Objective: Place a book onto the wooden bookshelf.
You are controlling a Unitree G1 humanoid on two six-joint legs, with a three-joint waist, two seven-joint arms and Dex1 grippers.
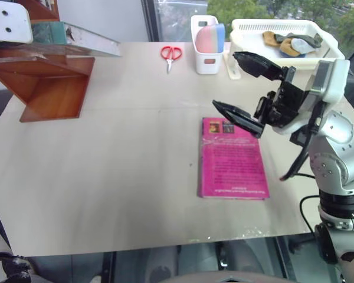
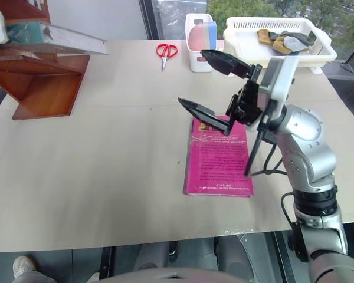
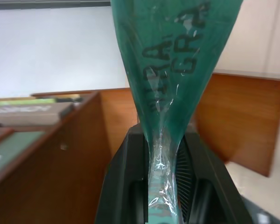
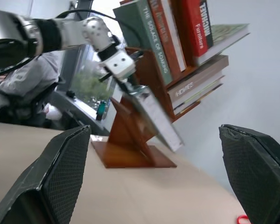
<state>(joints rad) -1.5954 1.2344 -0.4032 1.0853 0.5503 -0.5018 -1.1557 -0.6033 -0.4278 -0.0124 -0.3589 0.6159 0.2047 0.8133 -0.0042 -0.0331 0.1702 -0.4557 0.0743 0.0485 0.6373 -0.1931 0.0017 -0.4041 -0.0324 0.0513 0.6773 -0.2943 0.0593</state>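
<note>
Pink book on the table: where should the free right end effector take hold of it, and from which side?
Probably the long edge nearest the right end effector, approached from the robot's right. The pink book lies flat on the table, so it offers only thin edges. That edge is bare of neighbours; the open jaws would likely need to come in low and level to pinch it.

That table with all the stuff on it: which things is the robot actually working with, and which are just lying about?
Part of the job:
- green book, clamped in the left tool
- wooden bookshelf

Just lying about:
- pink book, under the open, empty right tool
- red scissors
- white bin
- white basket
</note>
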